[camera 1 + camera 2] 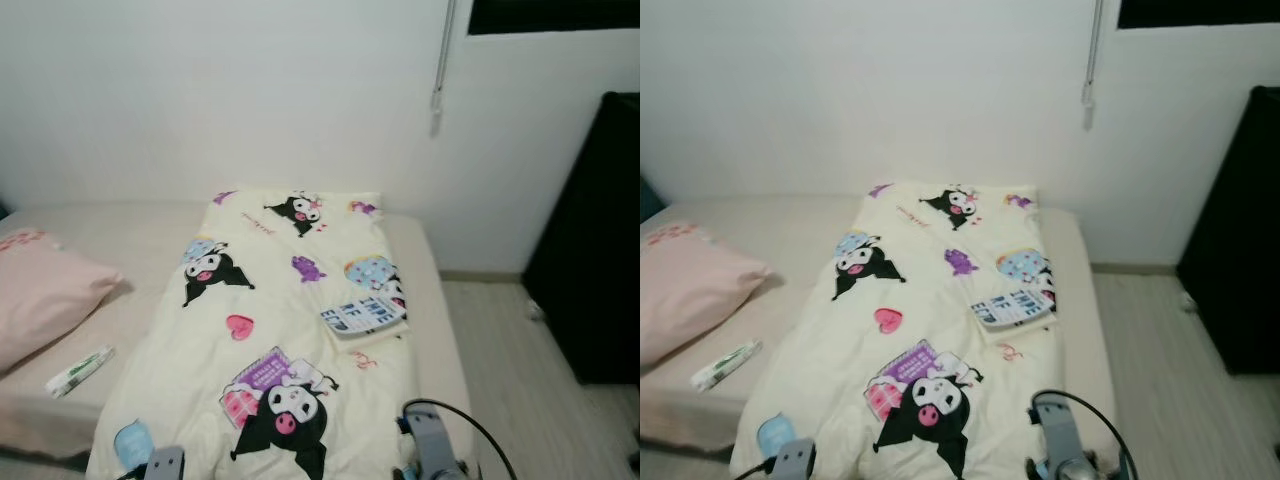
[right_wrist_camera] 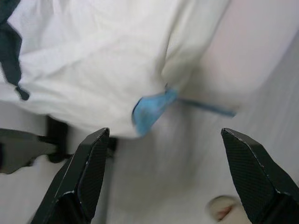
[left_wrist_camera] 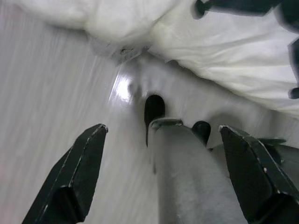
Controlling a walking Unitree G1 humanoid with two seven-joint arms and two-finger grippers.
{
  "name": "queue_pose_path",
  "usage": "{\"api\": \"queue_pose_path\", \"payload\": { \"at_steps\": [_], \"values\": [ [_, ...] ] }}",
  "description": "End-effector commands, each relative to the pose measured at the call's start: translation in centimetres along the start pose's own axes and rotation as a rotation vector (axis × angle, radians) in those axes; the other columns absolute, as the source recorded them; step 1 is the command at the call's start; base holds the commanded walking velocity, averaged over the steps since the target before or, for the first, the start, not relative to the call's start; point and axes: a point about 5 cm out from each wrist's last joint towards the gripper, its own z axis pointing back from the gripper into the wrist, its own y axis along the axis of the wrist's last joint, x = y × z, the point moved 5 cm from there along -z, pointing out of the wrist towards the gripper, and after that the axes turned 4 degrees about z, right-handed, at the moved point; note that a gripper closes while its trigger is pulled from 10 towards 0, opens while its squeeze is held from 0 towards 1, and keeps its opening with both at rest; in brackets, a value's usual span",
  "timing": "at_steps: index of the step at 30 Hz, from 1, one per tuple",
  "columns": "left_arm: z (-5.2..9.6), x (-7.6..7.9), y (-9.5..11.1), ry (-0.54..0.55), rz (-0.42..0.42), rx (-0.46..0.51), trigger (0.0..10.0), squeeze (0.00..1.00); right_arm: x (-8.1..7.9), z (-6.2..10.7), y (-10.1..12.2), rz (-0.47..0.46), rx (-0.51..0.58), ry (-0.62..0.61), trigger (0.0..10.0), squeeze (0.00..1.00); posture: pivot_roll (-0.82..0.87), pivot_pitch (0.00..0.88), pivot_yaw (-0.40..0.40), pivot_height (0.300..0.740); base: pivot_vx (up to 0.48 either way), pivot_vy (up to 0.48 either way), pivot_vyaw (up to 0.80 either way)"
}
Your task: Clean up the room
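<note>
Bed point(image 1: 150, 235) runs along the far white wall, beige sheet exposed on its left half. Cream cartoon-print quilt point(image 1: 290, 330) covers the right half, draping over the near edge. Pink pillow point(image 1: 45, 295) at left end. White-green tube point(image 1: 80, 370) just beside the pillow, near side. Magazine point(image 1: 363, 315) on quilt, right side. Pale wood floor point(image 1: 520, 370) right of bed.

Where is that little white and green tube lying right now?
In the left eye view, the white and green tube lies on the bare beige mattress at the robot's left, between the pink pillow and the cream cartoon-print blanket.
</note>
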Motion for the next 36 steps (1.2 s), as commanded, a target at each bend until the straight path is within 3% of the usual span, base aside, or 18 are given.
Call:
{"api": "queue_pose_path", "payload": {
  "at_steps": [1, 8, 36],
  "values": [
    [0.2, -0.6, -1.0, 0.011, 0.001, -0.03, 10.0, 0.0, -0.7, -0.1, 0.3, -0.001, 0.009, 0.014, 10.0, 0.0, -0.11, 0.0, -0.001, 0.711, 0.0, 0.0, 0.76],
    [0.1, -0.1, -0.9, -0.004, 0.002, -0.029, 10.0, 0.0, 0.5, 0.0, 0.4, 0.001, 0.001, -0.051, 10.0, 0.0, -0.1, 0.0, -0.006, 0.711, 0.0, -0.226, 0.22],
    [0.2, 0.1, -1.5, -0.012, 0.001, -0.043, 10.0, 0.0, 0.3, 0.0, -0.6, 0.024, -0.023, -0.045, 10.0, 0.0, -0.11, 0.0, -0.013, 0.711, 0.0, -0.48, 0.0]
  ]
}}
